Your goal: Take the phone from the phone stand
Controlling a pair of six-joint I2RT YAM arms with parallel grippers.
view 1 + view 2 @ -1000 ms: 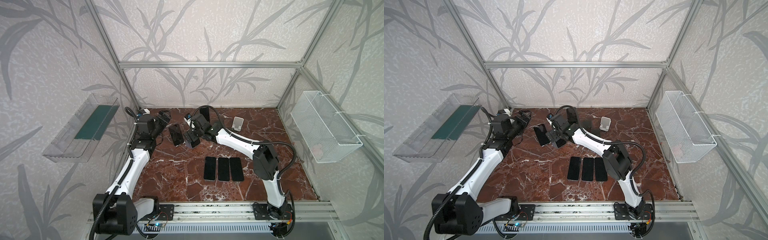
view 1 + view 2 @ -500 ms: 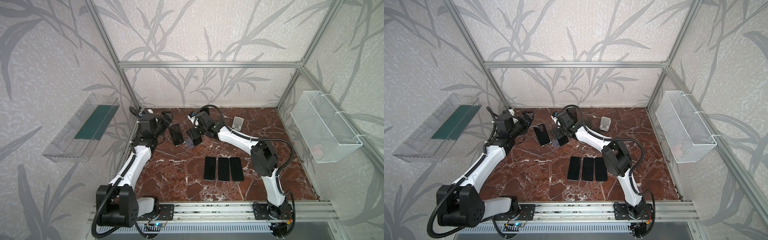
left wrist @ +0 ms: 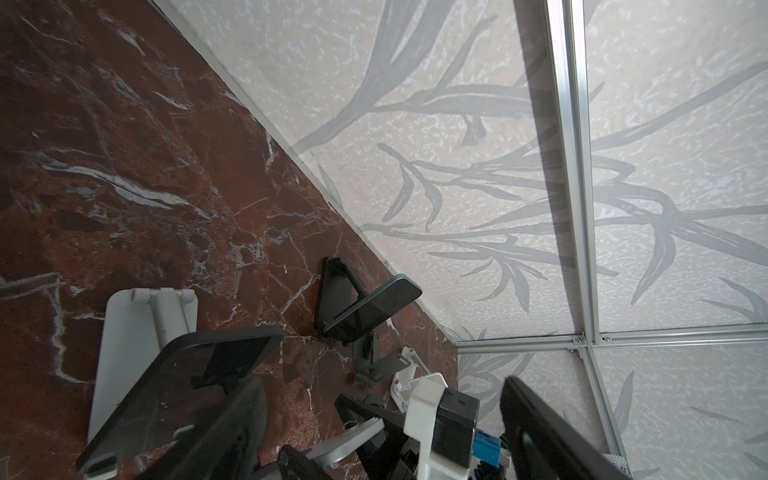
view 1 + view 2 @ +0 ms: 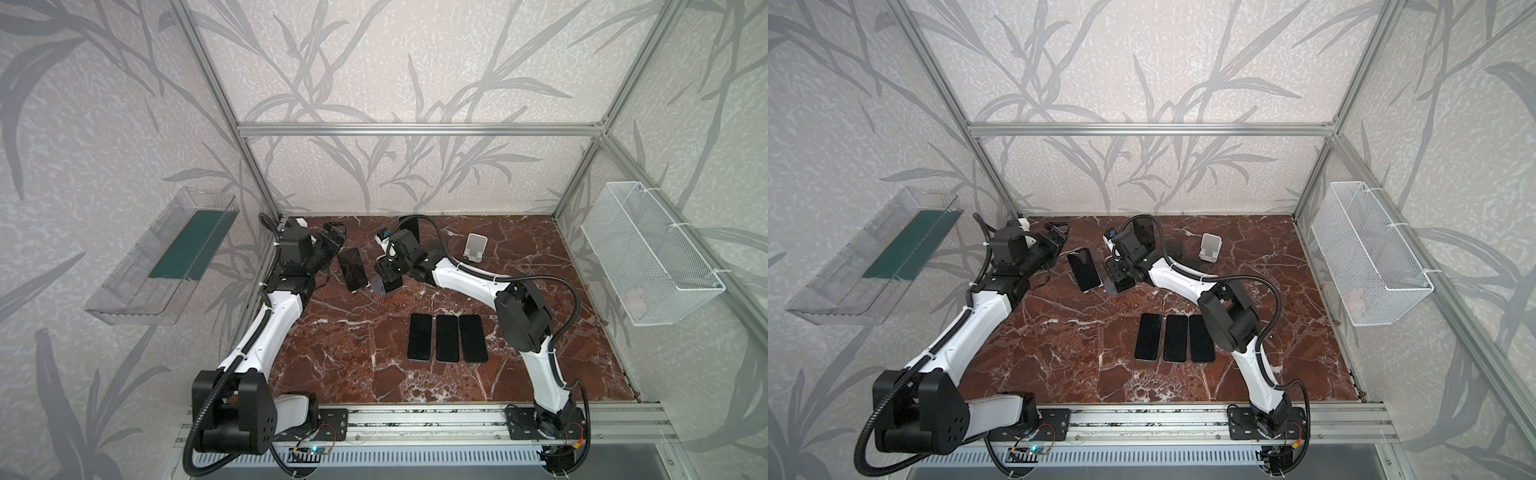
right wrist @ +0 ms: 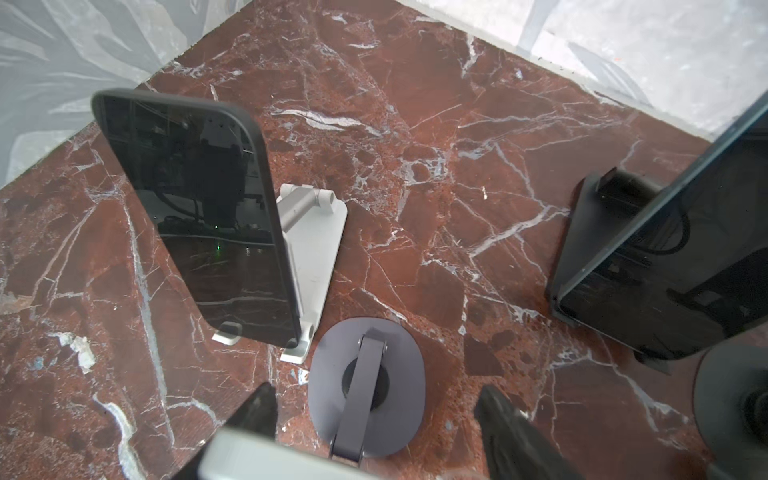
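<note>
Grey metal, round-based phone stand (image 5: pixel 399 361) sits between the half-spread black fingers (image 5: pixel 257 409) of the right hand (image 5: pixel 376 392); its pale-backed phone (image 5: pixel 266 457) lies nearer the palm, grip impossible to tell. The left hand (image 4: pixel 336 237) hangs apart, open and empty.

Worktop (image 5: pixel 415 124) is polished red-brown marble-look stone with white veins and a slight sheen. Phone (image 5: pixel 199 216) face is super glossy black glass, mirrors everything. The white stand (image 5: pixel 316 249) under it looks matt and smooth, and the round stand (image 5: pixel 399 365) is matt grey. Basket (image 4: pixel 648 257) is white-coated wire mesh, wall bin (image 4: pixel 137 270) clear plastic, frame (image 4: pixel 415 129) brushed aluminium.
</note>
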